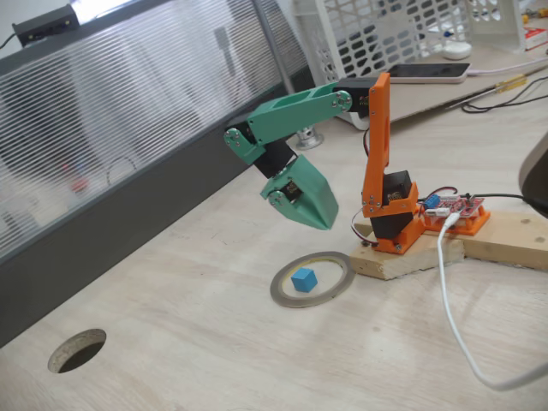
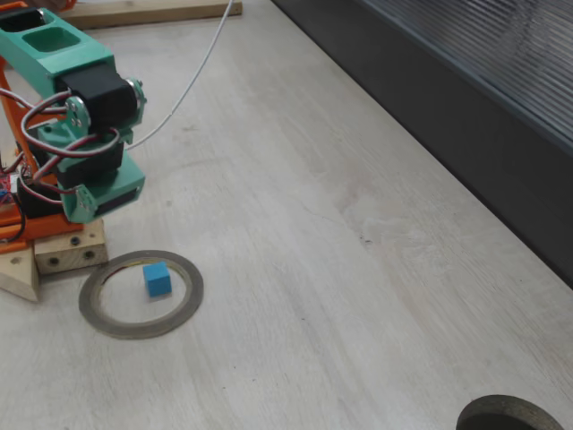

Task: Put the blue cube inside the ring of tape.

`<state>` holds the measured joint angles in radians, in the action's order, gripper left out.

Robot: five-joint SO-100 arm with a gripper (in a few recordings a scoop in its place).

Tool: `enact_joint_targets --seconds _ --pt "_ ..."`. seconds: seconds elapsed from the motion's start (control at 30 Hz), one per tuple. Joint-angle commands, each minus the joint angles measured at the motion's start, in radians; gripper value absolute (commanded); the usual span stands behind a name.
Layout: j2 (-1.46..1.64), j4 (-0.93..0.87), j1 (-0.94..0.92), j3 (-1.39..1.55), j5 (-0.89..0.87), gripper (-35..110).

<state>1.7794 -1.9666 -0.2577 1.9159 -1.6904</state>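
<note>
Blue cube (image 1: 303, 279) was found resting inside the ring of tape (image 1: 336, 288), on the table (image 1: 214, 360).

In both fixed views the cube was seen clear of the ring's inner edge. The green gripper (image 1: 318, 218) was held raised above and behind the ring, touching neither; its jaws were observed closed together, empty. A round hole (image 1: 77, 350) was noted well apart, near left.
</note>
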Motion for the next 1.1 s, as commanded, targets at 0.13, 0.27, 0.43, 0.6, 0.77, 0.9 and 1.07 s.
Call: enact_joint_targets --seconds 0.13,0.27,0.43,0.6,0.77,0.9,1.07 --pt "-0.035 -0.028 -0.021 0.009 -0.014 0" --pt "-0.037 -0.037 -0.074 0.006 -0.014 0" --pt "-0.037 -0.031 -0.195 0.005 -0.014 0" --pt "-0.037 -0.029 -0.192 0.005 -0.014 0" --pt "-0.037 -0.028 -0.190 0.006 -0.008 0" --pt "-0.037 -0.028 -0.190 0.008 -0.008 0" --pt "-0.037 -0.028 -0.190 0.018 -0.008 0"
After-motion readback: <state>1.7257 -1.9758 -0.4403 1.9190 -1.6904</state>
